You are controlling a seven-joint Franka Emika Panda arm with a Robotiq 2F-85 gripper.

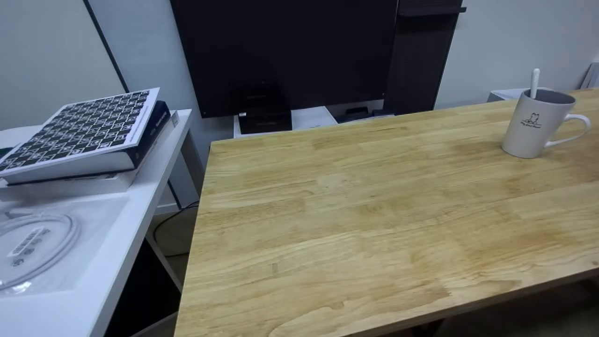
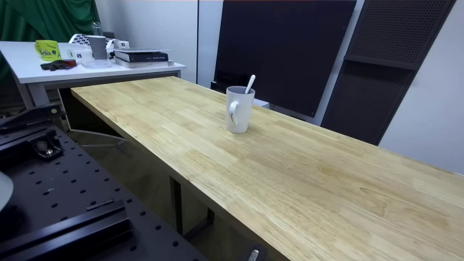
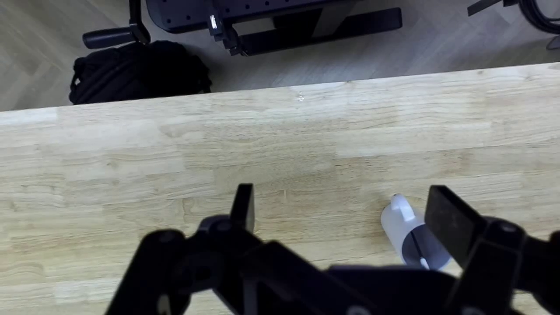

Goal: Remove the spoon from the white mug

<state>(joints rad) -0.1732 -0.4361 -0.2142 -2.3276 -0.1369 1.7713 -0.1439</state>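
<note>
Wooden and pale, the tabletop is carrying the white mug, which is standing upright and showing a grey inside, with a small dark drawing and lettering on its side. The spoon is sitting in the white mug, its whitish handle rising past the rim and leaning against it in both exterior views. In the wrist view, a thin dark stem is running down inside from the spoon's white end, and the lower tip is lying out of sight. The loop handle is pointing toward the upper part of that view.

The gripper is showing along the lower edge of the wrist view, its jaws standing released and well apart. One jaw is overlapping the white mug's edge in that view.

Beside the tabletop, in an exterior view, a white desk is carrying a stack of books and a clear plastic bag that is holding a coiled white cable. In an exterior view, a yellow-green mug and a grey cup are also standing on the desk, with a green curtain hanging behind. A large dark panel is standing behind the tabletop in both exterior views.
</note>
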